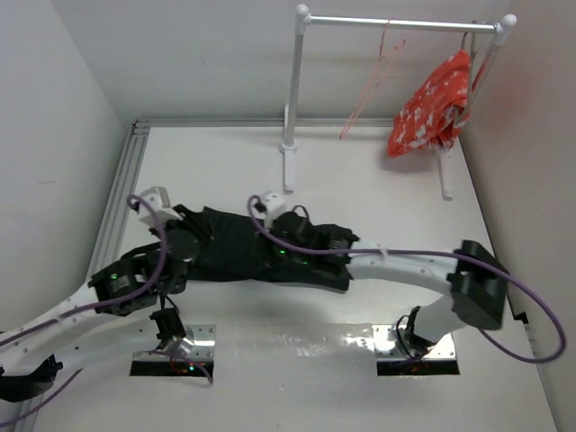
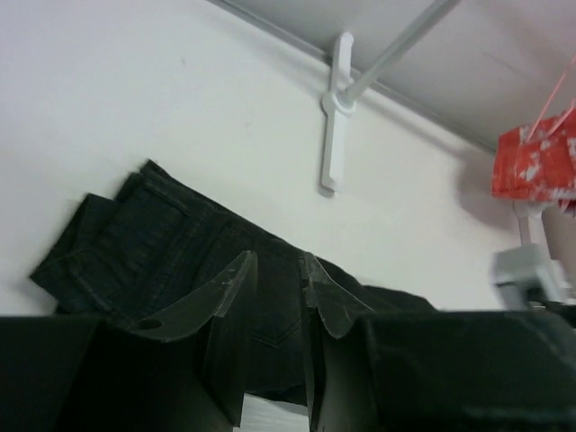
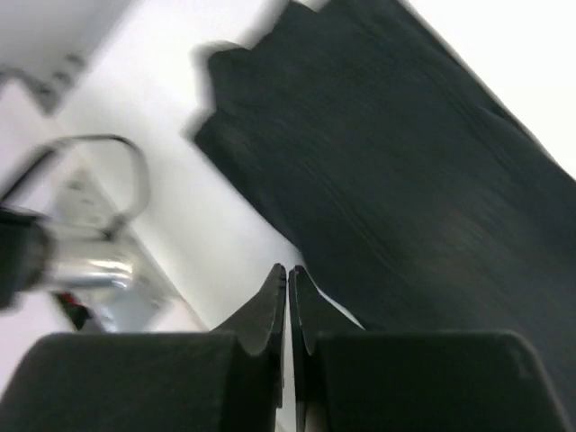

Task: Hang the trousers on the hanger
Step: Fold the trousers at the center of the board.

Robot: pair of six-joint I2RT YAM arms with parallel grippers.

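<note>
Left pincer (image 2: 277, 270): fingers standing slightly parted, gripping nothing.
Right pincer (image 3: 288, 279): fingers pressing together, nothing between them.
Step in hand: probably picking up the trousers (image 1: 234, 247); going well means opening wider and pinching both layers at an edge.
Trousers: lying folded lengthwise on the table (image 1: 378, 180), under the left pincer, just beyond the right pincer's tips.
Hanger (image 1: 373, 76): hanging on the rail, well apart.

Matt dark cloth trousers (image 1: 234, 247), thin pink wire hanger (image 1: 364, 90), smooth glossy white table (image 1: 360, 180)
</note>
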